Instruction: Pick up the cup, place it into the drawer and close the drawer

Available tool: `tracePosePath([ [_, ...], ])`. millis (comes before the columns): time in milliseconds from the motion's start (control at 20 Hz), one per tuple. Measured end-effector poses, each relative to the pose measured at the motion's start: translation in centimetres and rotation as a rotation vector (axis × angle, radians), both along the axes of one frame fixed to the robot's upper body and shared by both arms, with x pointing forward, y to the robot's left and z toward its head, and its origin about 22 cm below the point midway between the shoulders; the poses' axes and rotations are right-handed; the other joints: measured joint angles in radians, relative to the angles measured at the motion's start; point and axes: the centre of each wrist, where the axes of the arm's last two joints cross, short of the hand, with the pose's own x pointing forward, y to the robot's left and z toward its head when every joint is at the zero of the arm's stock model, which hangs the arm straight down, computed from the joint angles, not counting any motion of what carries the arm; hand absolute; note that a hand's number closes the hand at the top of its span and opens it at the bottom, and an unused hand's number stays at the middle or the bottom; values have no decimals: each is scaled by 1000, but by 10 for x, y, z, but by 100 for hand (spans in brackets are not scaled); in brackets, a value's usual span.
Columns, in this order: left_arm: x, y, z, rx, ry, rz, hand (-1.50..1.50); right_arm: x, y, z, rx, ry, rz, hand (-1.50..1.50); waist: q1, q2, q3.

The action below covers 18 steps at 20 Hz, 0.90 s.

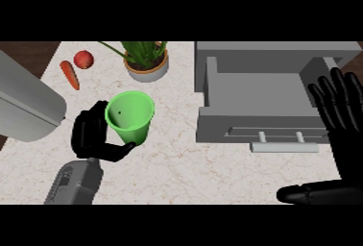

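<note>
A green cup (pixel 130 116) stands upright with its mouth open toward me, left of the middle of the counter. My left hand (pixel 90 136) wraps round it from the left, fingers and thumb curled on its wall. The grey drawer (pixel 257 98) is pulled open at the right, its inside bare, with a pale handle (pixel 284 147) on its front. My right hand (pixel 342 115) stands open at the right edge, fingers straight up over the drawer's right side, thumb low at the bottom right.
A potted plant (pixel 146 60) stands at the back behind the cup. A carrot (pixel 69 74) and a red apple (pixel 83 59) lie at the back left. A large grey rounded body (pixel 25 103) fills the left edge.
</note>
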Motion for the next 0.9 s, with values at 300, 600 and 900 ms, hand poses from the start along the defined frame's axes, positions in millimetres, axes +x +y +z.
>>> tracePosePath([
  [300, 17, -32, 66, -8, -24, -31, 150, -3, -1, 3, -5, 3, 1, -150, -6, 1, 0],
  [600, 37, -60, 123, 11, -43, -52, 150, 0, 2, 4, 0, -8, -3, -150, -10, 3, -1],
  [900, 54, -95, 164, 51, -57, -47, 150, 2, 1, 6, -5, -12, -3, -150, -15, 4, -1],
])
